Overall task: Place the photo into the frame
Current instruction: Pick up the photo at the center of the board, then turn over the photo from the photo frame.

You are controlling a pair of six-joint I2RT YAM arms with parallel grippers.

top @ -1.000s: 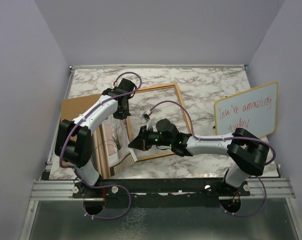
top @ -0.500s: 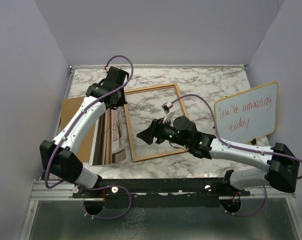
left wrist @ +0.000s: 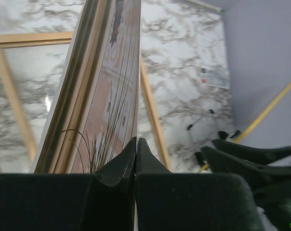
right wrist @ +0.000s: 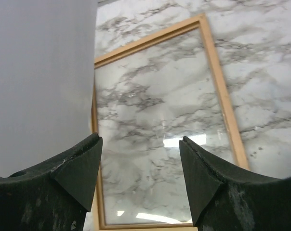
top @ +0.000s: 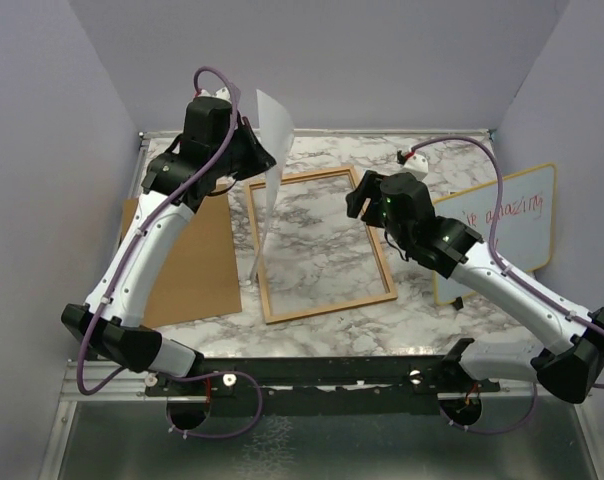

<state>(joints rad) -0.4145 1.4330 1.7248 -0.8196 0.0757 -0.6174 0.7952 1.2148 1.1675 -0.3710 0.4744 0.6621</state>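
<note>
Paper photo (left wrist: 112, 86) pinched in left claw (left wrist: 136, 142), upright over frame's (top: 331, 307) left rim

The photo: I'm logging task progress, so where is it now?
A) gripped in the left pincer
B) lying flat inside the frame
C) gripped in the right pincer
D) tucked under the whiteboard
A: the left pincer is shut on the edge of the photo, while the right pincer is open and empty.

Robot lab test cell. Plain lavender walls (top: 42, 120) are enclosing a marble-patterned table (top: 422, 325) at 9, 12 and 3 o'clock. At 6 o'clock, two white arms (top: 147, 250) trailing purple cables (top: 217, 75) are standing bolted to a metal rail (top: 322, 372).
</note>
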